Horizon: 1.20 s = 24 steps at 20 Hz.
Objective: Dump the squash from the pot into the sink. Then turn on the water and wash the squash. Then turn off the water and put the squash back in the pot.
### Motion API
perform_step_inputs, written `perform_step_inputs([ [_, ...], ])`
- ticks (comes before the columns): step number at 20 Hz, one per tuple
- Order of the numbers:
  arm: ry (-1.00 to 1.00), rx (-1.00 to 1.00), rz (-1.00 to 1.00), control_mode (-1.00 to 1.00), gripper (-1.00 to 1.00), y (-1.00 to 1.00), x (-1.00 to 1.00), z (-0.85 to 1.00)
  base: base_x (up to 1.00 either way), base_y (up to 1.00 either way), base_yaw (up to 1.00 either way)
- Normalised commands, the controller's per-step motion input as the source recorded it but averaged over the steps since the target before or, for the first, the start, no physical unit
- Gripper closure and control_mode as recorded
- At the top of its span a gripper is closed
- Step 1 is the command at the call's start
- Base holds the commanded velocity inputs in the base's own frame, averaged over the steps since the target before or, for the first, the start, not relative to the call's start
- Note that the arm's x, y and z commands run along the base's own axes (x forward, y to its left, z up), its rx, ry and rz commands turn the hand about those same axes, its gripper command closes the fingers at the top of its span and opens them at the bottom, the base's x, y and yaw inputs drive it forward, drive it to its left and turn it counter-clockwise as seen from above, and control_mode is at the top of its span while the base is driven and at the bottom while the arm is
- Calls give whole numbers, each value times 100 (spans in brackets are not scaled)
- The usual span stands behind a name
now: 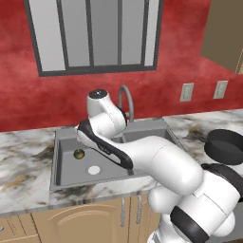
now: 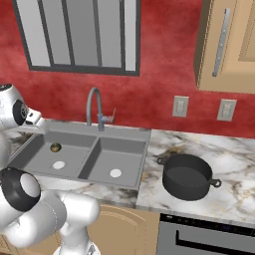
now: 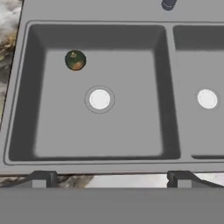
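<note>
The squash (image 3: 75,60) is a small green and orange ball lying on the floor of the sink's left basin, toward the back left corner, up and left of the white drain (image 3: 99,99). It also shows as the squash (image 1: 79,154) and the squash (image 2: 56,147). The grey double sink (image 3: 166,65) (image 1: 59,135) (image 2: 74,127) is dry, with no water running. My gripper (image 3: 110,179) hangs open above the sink's front rim, its fingertips (image 3: 43,178) set wide apart with nothing between them. The black pot (image 2: 188,175) (image 1: 224,144) stands upright on the counter right of the sink.
A grey gooseneck faucet (image 2: 94,107) (image 1: 126,97) rises behind the divider between the basins. Marble counter (image 2: 229,164) runs on both sides of the sink. Two wall outlets (image 2: 180,106) and an upper cabinet (image 2: 231,45) are on the right. An oven front (image 2: 209,239) sits below the pot.
</note>
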Motion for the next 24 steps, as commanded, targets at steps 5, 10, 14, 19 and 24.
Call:
perform_step_inputs([
  [5,0,1,-1,-100,-100,9,5,-37,0,0,0],
  [10,0,1,-1,-100,-100,7,20,-34,0,0,0],
  [14,0,2,-1,-100,-100,1,38,-26,0,0,0],
  [19,0,2,-1,-100,-100,1,49,-20,0,0,0],
  [24,0,2,0,-100,-100,9,28,-19,0,0,0],
])
